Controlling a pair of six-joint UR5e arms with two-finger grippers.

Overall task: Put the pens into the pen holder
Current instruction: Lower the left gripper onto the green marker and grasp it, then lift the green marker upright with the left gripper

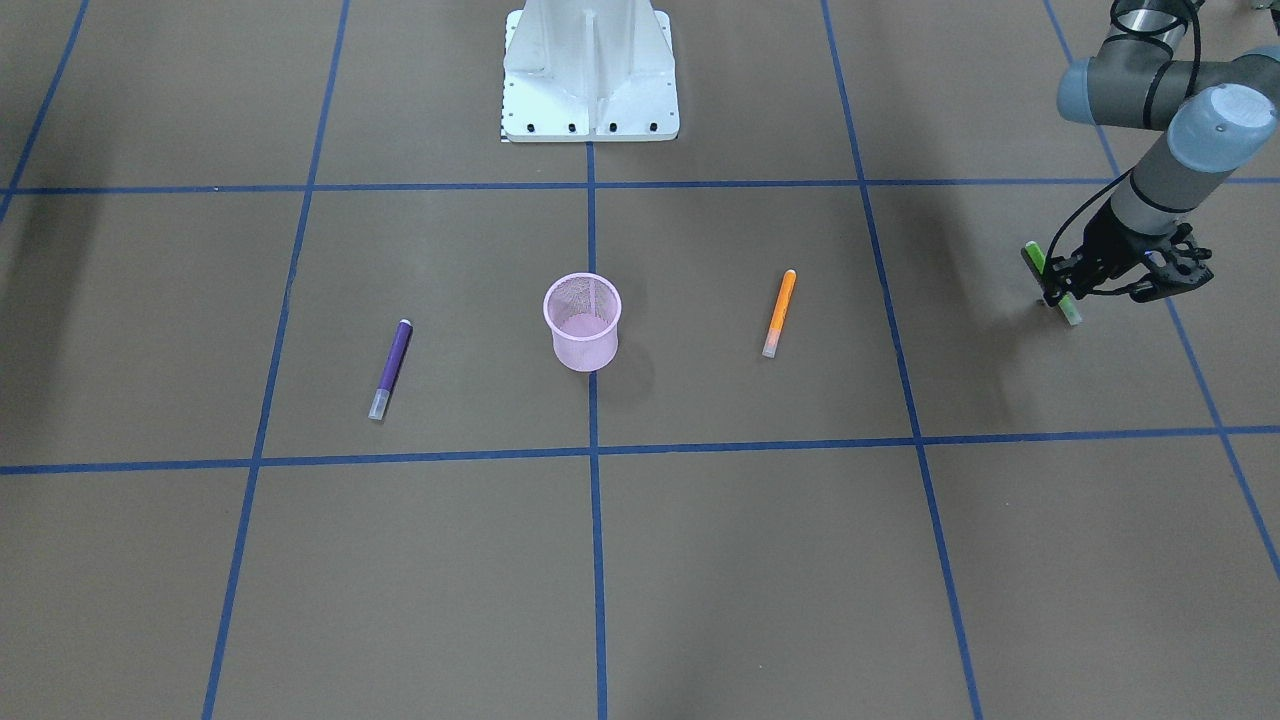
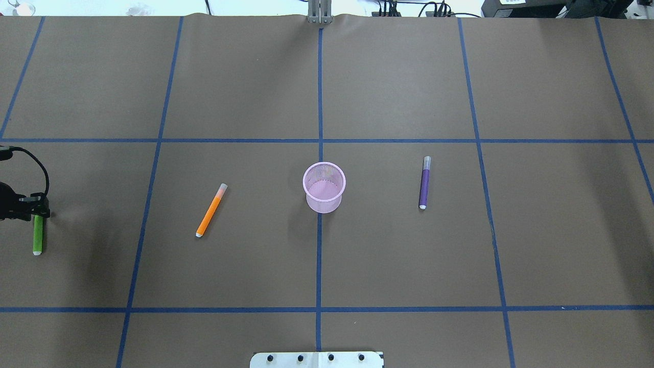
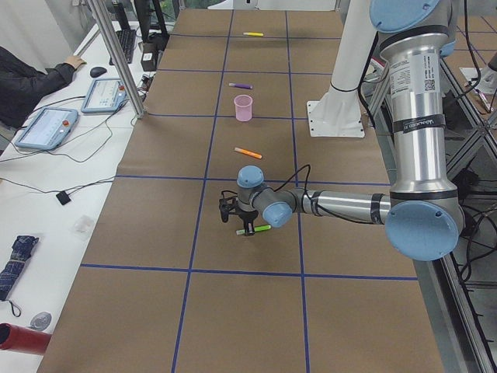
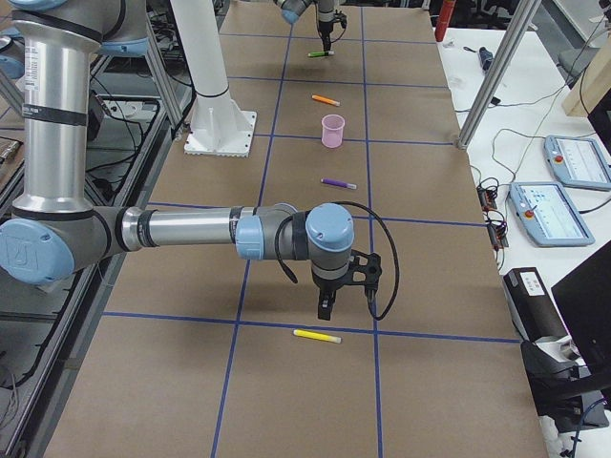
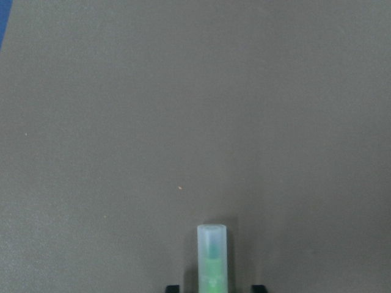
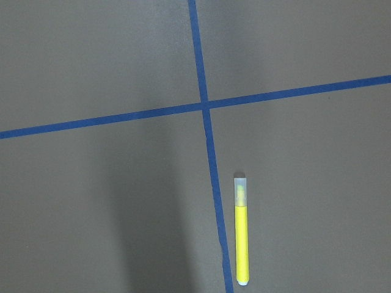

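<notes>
The pink mesh pen holder (image 1: pixel 585 345) (image 2: pixel 323 202) stands upright mid-table and looks empty. An orange pen (image 1: pixel 779 313) (image 2: pixel 211 210) lies on its left-arm side, a purple pen (image 1: pixel 390 369) (image 2: pixel 424 182) on the other. At the table's far left, my left gripper (image 1: pixel 1057 285) (image 2: pixel 38 212) is down over a green pen (image 1: pixel 1070 312) (image 5: pixel 212 256). Its fingers straddle the pen with a gap on each side, so it is open. My right gripper (image 4: pixel 325 310) hovers well above a yellow pen (image 4: pixel 317 336) (image 6: pixel 242 232). It is open.
The white robot base (image 1: pixel 590 70) stands at the table's robot-side edge. Blue tape lines (image 2: pixel 320 230) grid the brown table cover. Beyond the far edge is a side desk with tablets (image 3: pixel 46 128) and a person's arm (image 3: pixel 31 78).
</notes>
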